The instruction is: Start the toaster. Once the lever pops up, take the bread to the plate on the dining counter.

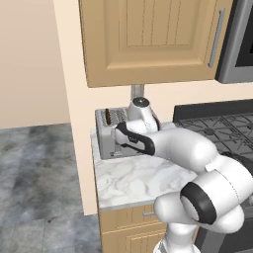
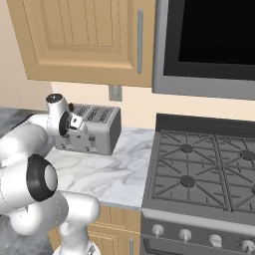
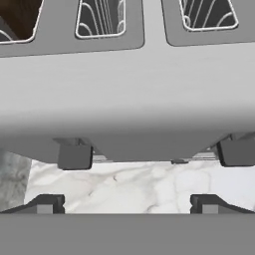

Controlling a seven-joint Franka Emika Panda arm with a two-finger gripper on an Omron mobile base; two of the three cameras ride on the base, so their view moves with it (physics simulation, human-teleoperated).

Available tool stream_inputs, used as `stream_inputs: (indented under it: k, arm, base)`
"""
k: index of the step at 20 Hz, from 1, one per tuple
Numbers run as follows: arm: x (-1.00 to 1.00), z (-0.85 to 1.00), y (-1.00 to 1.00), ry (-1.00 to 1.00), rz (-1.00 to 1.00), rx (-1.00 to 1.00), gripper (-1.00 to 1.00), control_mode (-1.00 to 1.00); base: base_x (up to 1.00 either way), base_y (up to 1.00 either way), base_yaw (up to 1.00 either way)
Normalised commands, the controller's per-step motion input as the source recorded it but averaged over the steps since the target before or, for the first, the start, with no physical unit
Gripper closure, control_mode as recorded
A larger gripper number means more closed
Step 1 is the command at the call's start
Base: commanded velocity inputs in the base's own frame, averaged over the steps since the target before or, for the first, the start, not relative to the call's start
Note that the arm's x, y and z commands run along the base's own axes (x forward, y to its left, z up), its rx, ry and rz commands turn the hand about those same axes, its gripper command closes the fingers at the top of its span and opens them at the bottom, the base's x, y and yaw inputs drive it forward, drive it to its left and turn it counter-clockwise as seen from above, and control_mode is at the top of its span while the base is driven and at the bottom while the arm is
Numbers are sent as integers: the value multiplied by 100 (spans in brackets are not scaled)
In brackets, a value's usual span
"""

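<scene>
In the hand view the bread (image 3: 17,17) shows as a dark brown patch in the far-left slot of the toaster (image 3: 129,94), which stands on the small marble worktop (image 1: 133,180) beside the stove (image 2: 199,169). The gripper (image 3: 127,204) hangs over the toaster's front face, jaws spread wide and holding nothing. A lever (image 3: 74,156) sits above the left fingertip (image 3: 45,205), another lever above the right.
</scene>
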Motion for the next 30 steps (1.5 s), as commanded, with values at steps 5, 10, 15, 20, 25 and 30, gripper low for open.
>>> stream_inputs:
  k: [5,10,15,20,25,30]
  arm:
    - [10,-23,0,0,0,0,-100,-100]
    - [9,-11,0,0,0,0,-100,-100]
    - [3,-1,0,0,0,0,-100,-100]
    - [6,0,0,0,0,0,-100,-100]
    - [18,0,0,0,0,0,-100,-100]
    - [13,0,0,0,0,0,-100,-100]
  base:
    - [0,0,0]
    - [0,0,0]
    - [0,0,0]
    - [0,0,0]
    - [0,0,0]
    - [0,0,0]
